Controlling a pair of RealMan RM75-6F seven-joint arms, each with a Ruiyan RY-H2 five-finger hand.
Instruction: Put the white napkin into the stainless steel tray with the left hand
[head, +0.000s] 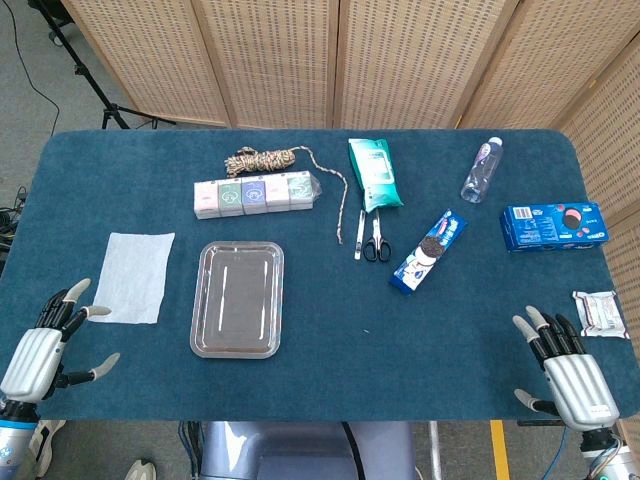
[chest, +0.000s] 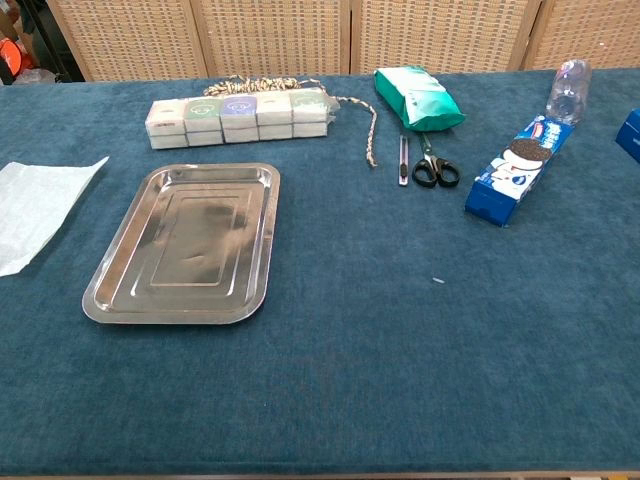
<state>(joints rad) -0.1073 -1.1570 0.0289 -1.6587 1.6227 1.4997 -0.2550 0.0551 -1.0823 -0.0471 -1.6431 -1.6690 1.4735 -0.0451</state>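
The white napkin (head: 135, 276) (chest: 36, 210) lies flat on the blue tablecloth, left of the stainless steel tray (head: 238, 298) (chest: 186, 245), which is empty. In the head view my left hand (head: 45, 343) hovers at the near left corner with fingers spread, just below and left of the napkin, holding nothing. My right hand (head: 565, 368) sits at the near right corner, fingers apart and empty. Neither hand appears in the chest view.
Behind the tray lie a row of tissue packs (head: 255, 194) and a coiled rope (head: 262, 158); to its right or back right are a green wipes pack (head: 374, 172), scissors (head: 375, 240), a cookie tube (head: 430, 250), a water bottle (head: 482, 170), a blue cookie box (head: 554, 225) and a small wrapped packet (head: 600, 311).
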